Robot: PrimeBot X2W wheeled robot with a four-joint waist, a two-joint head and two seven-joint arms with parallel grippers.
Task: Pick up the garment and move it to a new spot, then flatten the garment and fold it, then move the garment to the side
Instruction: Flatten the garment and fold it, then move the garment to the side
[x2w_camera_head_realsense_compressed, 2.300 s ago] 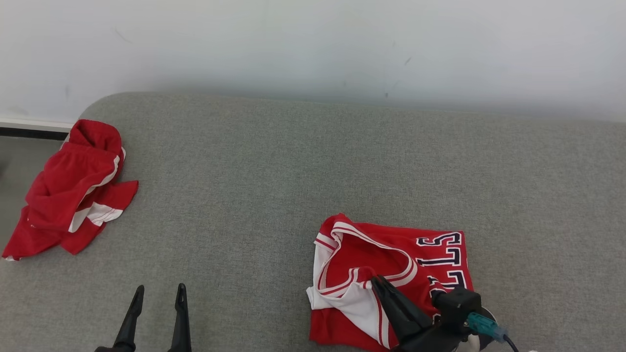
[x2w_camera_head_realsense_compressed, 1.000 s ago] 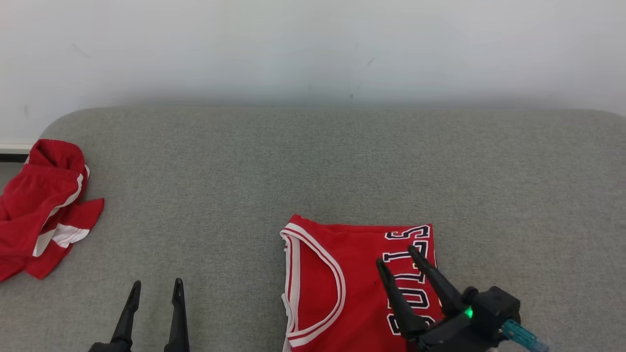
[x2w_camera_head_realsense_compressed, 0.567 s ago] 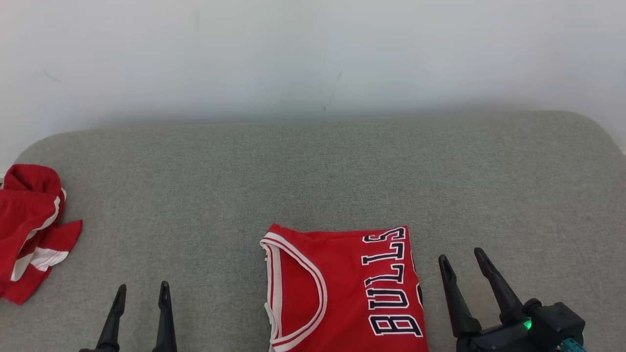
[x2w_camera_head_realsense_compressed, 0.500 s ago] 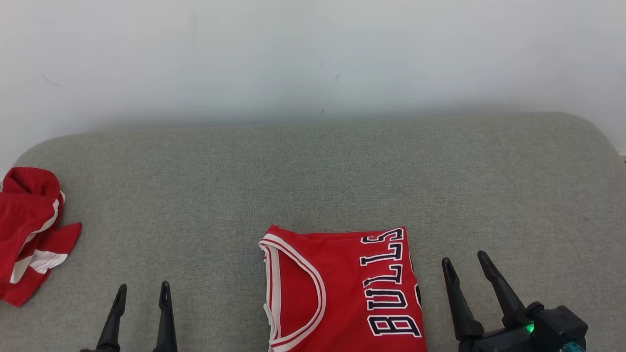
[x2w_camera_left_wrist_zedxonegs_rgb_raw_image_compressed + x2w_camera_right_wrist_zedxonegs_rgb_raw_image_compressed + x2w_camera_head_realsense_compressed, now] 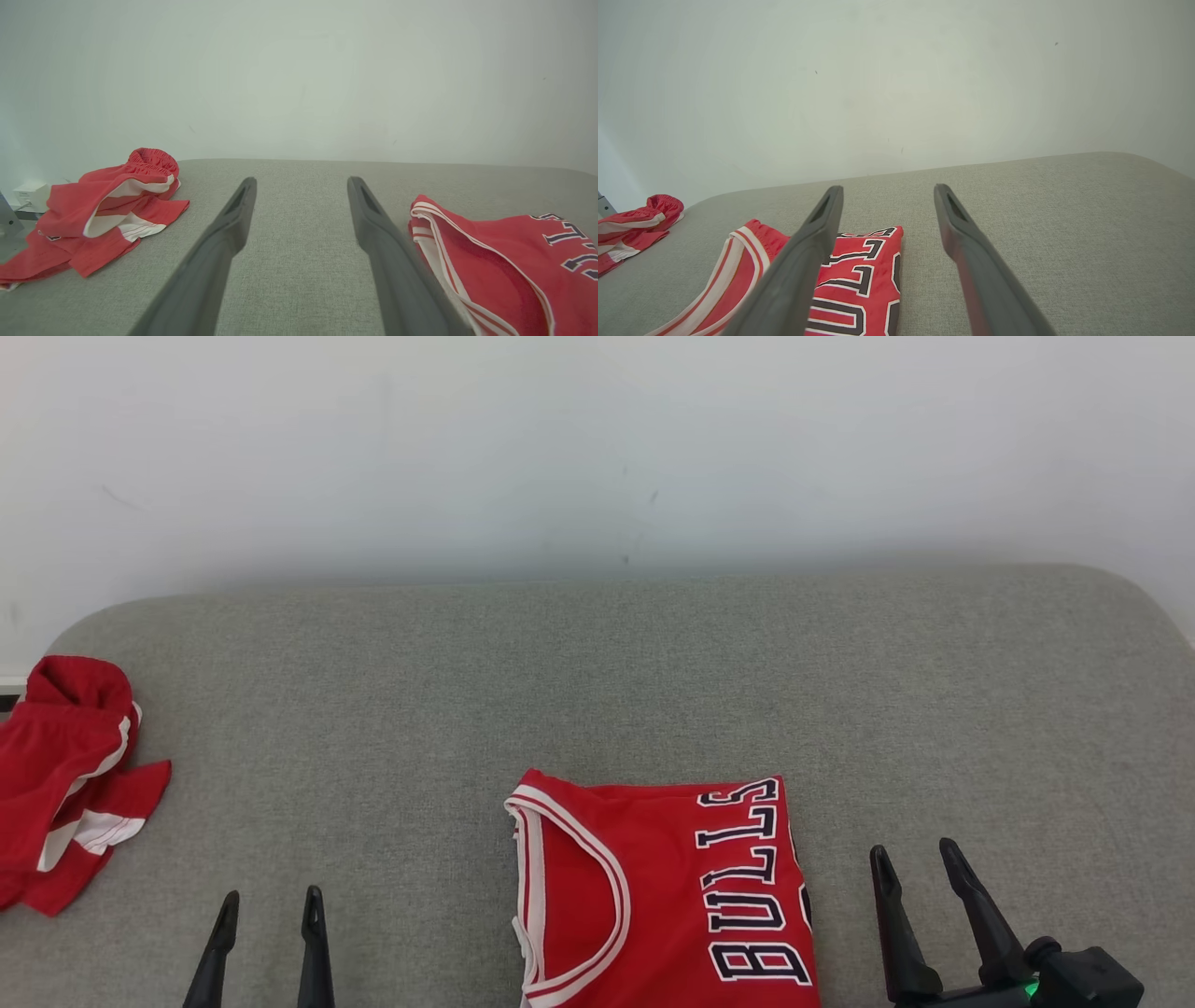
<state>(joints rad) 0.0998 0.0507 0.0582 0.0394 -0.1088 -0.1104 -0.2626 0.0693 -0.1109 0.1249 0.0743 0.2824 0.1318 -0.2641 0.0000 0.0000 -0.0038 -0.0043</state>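
The garment (image 5: 663, 887), a red jersey with white trim and dark "BULLS" lettering, lies folded flat on the grey cushion near the front, a little right of centre; it also shows in the left wrist view (image 5: 504, 261) and the right wrist view (image 5: 859, 280). My right gripper (image 5: 915, 861) stands open just right of the garment, apart from it, with nothing between its fingers. Low at the front left my left gripper (image 5: 271, 907) is open and empty, well left of the garment.
A crumpled pair of red shorts with white stripes (image 5: 65, 779) lies at the cushion's left end, also seen as red shorts (image 5: 103, 210). The grey cushion (image 5: 597, 691) runs up to a white wall (image 5: 597, 448) at the back; its corners are rounded.
My right gripper let go of the garment and drew back to its right side; the garment now lies flat and folded. The camera turned, shifting the whole picture.
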